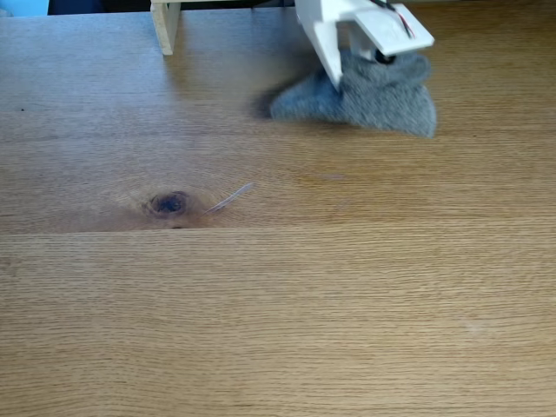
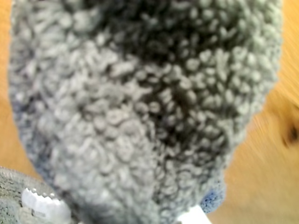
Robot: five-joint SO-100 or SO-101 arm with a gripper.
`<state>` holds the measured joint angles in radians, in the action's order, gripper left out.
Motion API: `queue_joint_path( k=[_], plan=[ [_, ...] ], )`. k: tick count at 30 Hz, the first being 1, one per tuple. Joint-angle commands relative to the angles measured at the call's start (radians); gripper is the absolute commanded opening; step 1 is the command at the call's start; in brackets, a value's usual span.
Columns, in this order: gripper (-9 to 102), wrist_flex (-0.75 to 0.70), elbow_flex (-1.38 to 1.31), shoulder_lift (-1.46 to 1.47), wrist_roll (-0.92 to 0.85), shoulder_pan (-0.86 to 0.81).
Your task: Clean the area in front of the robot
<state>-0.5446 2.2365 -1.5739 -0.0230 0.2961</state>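
The area is a light-brown oak tabletop with a dark oval knot left of centre. At the top of the fixed view, right of centre, the robot's white gripper reaches down onto a crumpled grey terry cloth that rests on the wood. In the wrist view the cloth bulges above one white fingertip at the bottom edge, so the gripper is shut on it. Red and black wires run over the gripper's flat plate.
A pale wooden post stands at the far edge, left of the arm. A thin pale sliver lies on the wood just right of the knot. A straight board seam crosses the table.
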Motion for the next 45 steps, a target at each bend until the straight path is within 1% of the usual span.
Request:
queue_joint_path(
  k=[1, 4, 7, 11, 16, 22, 24, 27, 29, 32, 36, 41, 45],
  plan=[
    [0, 0.278, -0.058, 0.17, -0.023, 0.006],
    [0, 0.497, -0.058, 0.301, -0.026, 0.002],
    [0, 0.723, -0.058, 0.413, 0.018, -0.014],
    [0, 0.94, -0.058, 0.523, 0.058, -0.021],
    [0, 1.077, -0.058, 0.64, 0.075, -0.023],
    [0, 1.2, -0.084, 0.815, -0.011, -0.071],
    [0, 1.178, -0.146, 0.87, -0.029, -0.126],
    [0, 1.077, -0.301, 0.936, -0.04, -0.241],
    [0, 0.986, -0.436, 0.985, -0.049, -0.322],
    [0, 0.811, -0.635, 1.035, -0.035, -0.434],
    [0, 0.629, -0.83, 1.068, -0.008, -0.561],
    [0, 0.451, -0.877, 1.072, -0.014, -0.646],
    [0, 0.259, -0.876, 1.055, 0.035, -0.658]
  ],
)
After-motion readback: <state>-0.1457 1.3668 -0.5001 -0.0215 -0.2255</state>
